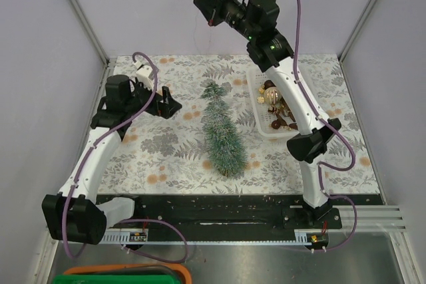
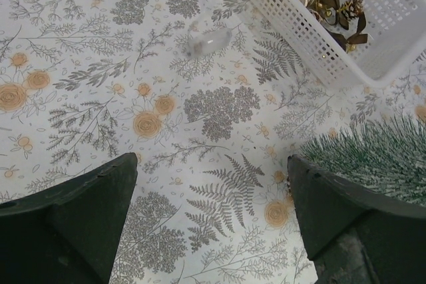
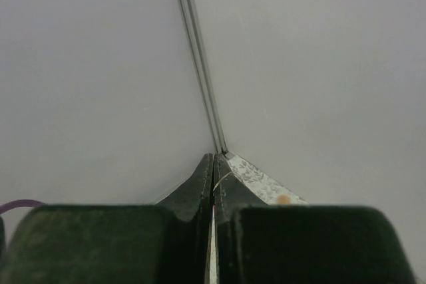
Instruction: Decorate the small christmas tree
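Floral cloth [image 1: 160, 157] covers your table. The small christmas tree [image 1: 221, 131] lies mid-table, base toward the near edge, just left of the white basket [image 1: 255, 108]. Your left gripper [image 1: 170, 106] hovers beside it, fingers apart. Your right gripper [image 3: 213, 164] is raised high, fingers pressed together.

No text, label, brand or number is readable anywhere.

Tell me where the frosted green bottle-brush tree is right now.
In the top view, the frosted green bottle-brush tree lies mid-table, between the two arms, just left of the white mesh basket.
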Tool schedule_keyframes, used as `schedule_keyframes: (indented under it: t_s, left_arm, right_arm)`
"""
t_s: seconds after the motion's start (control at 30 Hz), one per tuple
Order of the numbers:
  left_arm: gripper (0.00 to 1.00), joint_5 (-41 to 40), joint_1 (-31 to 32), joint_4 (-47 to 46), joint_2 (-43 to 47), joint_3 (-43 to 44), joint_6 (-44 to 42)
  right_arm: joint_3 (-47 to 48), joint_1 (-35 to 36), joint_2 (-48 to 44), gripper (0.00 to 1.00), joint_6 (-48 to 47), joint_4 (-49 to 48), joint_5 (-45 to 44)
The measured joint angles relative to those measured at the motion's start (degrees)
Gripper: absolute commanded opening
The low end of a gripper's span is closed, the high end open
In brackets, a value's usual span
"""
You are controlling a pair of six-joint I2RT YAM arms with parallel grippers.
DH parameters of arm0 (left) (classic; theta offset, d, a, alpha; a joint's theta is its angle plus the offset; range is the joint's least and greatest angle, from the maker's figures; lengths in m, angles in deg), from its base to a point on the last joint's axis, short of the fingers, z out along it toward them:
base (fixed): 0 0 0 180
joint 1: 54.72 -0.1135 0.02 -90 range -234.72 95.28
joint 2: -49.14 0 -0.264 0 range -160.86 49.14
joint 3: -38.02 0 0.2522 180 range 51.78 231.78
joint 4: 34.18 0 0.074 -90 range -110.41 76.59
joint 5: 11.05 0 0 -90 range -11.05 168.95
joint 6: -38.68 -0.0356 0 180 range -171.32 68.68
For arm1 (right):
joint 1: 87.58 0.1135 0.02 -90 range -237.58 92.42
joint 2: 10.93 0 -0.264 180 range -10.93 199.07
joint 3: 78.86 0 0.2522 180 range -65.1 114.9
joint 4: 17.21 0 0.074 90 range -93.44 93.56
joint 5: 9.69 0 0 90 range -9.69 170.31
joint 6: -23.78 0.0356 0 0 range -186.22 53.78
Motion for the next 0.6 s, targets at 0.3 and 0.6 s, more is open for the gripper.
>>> schedule_keyframes:
  t_s: [0.3, 0.6]
  left_arm:
    - [0.99, -3.6, 0.6, -6.4, -2.3, 0.9, 4.2]
    - [0.99, -1.8, 1.4, -9.8, -5.8, 7.8, 10.0]
  right_arm:
    - [3.6, 0.0, 0.6, 0.0, 6.6, -6.3, 7.6]
    - [-4.4, 0.0, -0.6, 0.0, 6.4, -6.6, 12.3]
